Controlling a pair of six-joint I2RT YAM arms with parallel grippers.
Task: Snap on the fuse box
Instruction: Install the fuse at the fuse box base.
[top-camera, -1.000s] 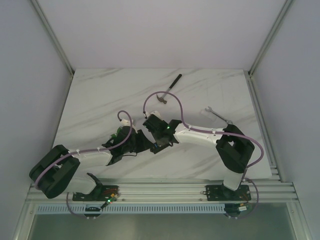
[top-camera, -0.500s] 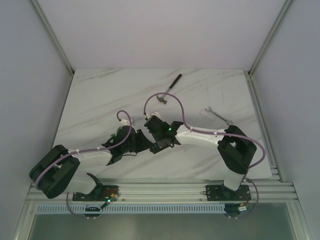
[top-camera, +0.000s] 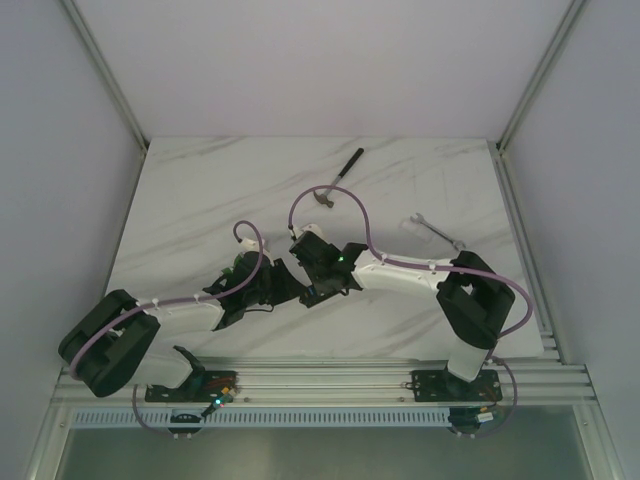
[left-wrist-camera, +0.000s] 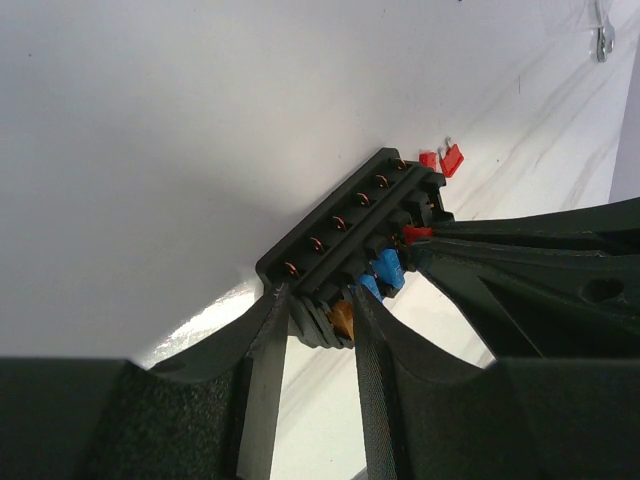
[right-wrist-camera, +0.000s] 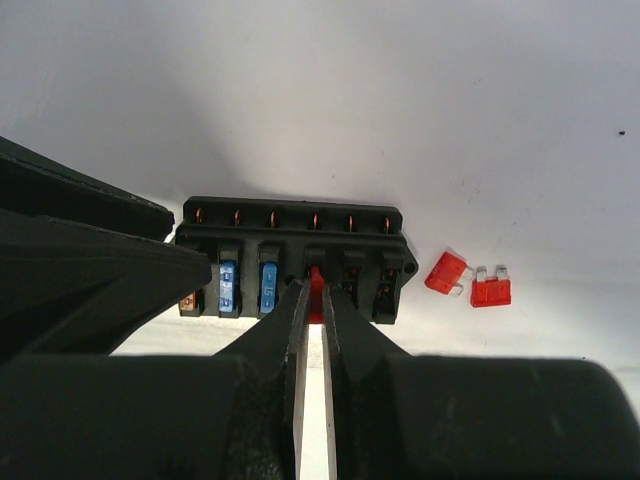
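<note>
The fuse box (right-wrist-camera: 295, 232) is a small black block lying on the white marble table, with two blue fuses (right-wrist-camera: 228, 285) and an amber one in its slots. My left gripper (left-wrist-camera: 318, 305) is part open at one end of the fuse box (left-wrist-camera: 340, 225) and does not hold it yet. My right gripper (right-wrist-camera: 313, 290) is shut on a red fuse (right-wrist-camera: 316, 276) that sits at the mouth of a middle slot. In the top view both grippers meet near the table's front middle, left (top-camera: 283, 285) and right (top-camera: 312, 292), and hide the box.
Two loose red fuses (right-wrist-camera: 468, 280) lie just right of the box. A hammer (top-camera: 338, 178) lies at the back middle of the table (top-camera: 200, 200) and a wrench (top-camera: 435, 230) at the right. Purple cables loop over both arms.
The right arm has shifted very slightly at the wrist. Both grippers stay at the fuse box; nothing was let go or picked up.
</note>
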